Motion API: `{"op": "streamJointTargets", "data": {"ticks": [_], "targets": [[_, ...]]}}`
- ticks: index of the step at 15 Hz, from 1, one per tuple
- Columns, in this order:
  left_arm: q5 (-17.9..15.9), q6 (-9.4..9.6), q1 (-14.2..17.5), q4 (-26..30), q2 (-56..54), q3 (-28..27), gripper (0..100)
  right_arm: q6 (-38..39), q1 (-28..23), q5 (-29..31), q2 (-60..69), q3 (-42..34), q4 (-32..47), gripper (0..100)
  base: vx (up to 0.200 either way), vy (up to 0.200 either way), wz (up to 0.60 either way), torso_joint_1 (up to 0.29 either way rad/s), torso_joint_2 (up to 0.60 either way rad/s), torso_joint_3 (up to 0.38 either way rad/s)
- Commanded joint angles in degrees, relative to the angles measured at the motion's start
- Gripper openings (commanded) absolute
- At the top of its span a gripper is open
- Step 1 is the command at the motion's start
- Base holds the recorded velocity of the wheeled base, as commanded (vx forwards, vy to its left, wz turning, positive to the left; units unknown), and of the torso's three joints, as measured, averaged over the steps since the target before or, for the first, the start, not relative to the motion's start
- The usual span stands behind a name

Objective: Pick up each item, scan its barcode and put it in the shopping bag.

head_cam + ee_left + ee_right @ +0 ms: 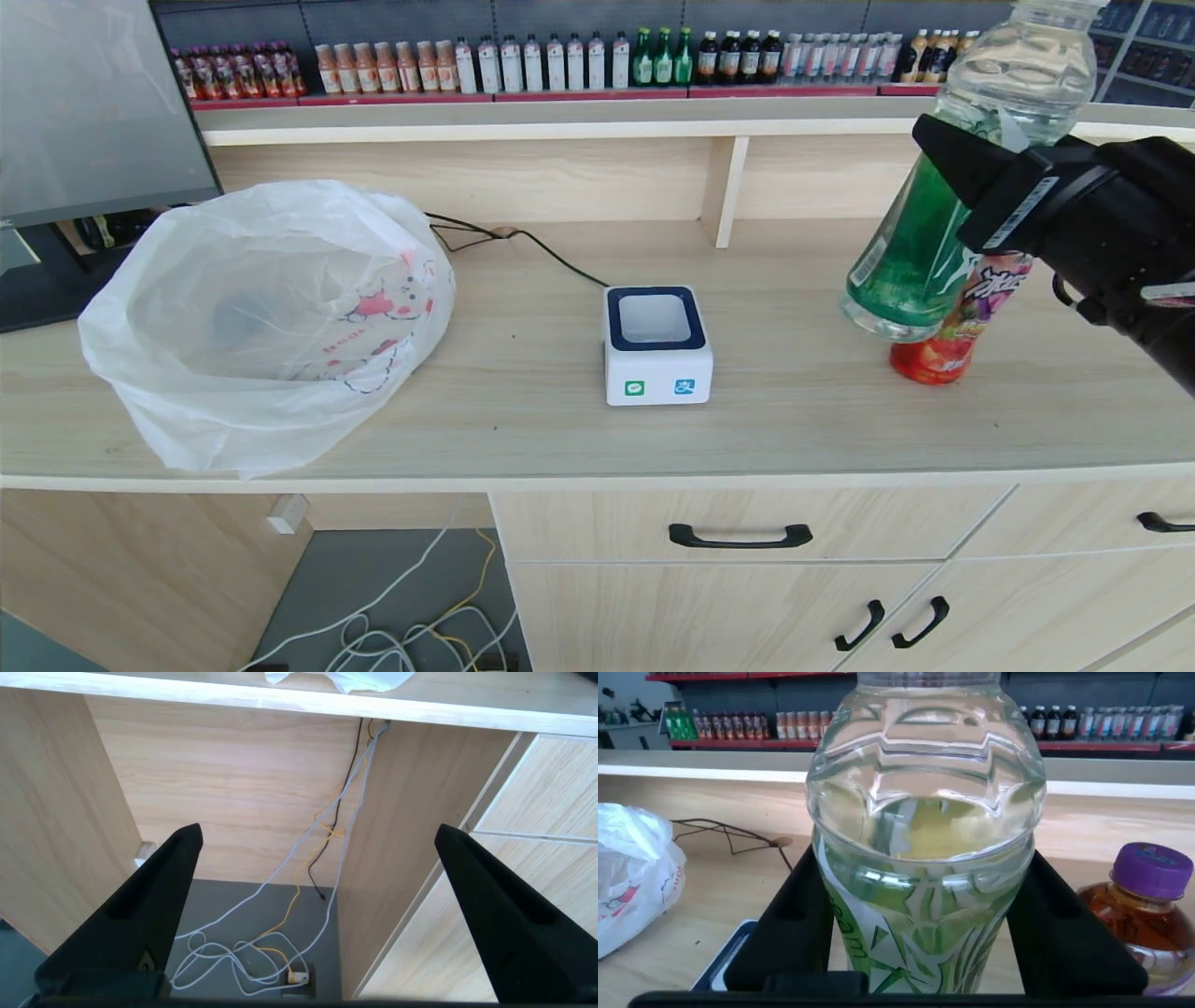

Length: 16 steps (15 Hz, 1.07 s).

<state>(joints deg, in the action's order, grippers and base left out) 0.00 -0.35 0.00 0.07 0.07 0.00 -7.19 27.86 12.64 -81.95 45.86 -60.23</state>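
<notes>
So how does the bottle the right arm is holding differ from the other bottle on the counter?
The green-label bottle is clamped in the jaws of the right gripper, lifted and tilted; the purple-capped bottle stands upright on the counter. The green-label bottle holds clear liquid, the purple-capped bottle amber. The purple-capped bottle's label is red-orange, not green. Both are plastic drink bottles, neither in the shopping bag.

The shopping bag (266, 317) sits at the left of the desk (794, 420), the barcode scanner (656, 343) in the middle. At the right, the right hand (971, 177) holds a drink bottle (920, 243) raised beside a standing bottle (943, 353).
</notes>
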Motion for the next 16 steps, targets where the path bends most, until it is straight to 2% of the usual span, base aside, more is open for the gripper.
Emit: {"op": "streamJointTargets", "data": {"ticks": [1,10,16], "targets": [[0.00,0.00,0.00,0.01,0.01,0.00,100,-0.01,0.88,-0.07,3.46,-1.74,0.03,0,0.000,0.000,0.00,0.000,0.00,0.000],[0.00,0.00,0.09,0.01,0.01,0.00,100,-0.01,1.24,-5.00,16.12,-16.33,0.47,0,0.000,0.000,0.00,0.000,0.00,0.000],[0.00,0.00,0.09,0.01,0.01,0.00,100,6.58,1.24,-7.98,17.35,-15.89,3.54,0,0.000,0.000,0.00,0.000,0.00,0.000]]}}
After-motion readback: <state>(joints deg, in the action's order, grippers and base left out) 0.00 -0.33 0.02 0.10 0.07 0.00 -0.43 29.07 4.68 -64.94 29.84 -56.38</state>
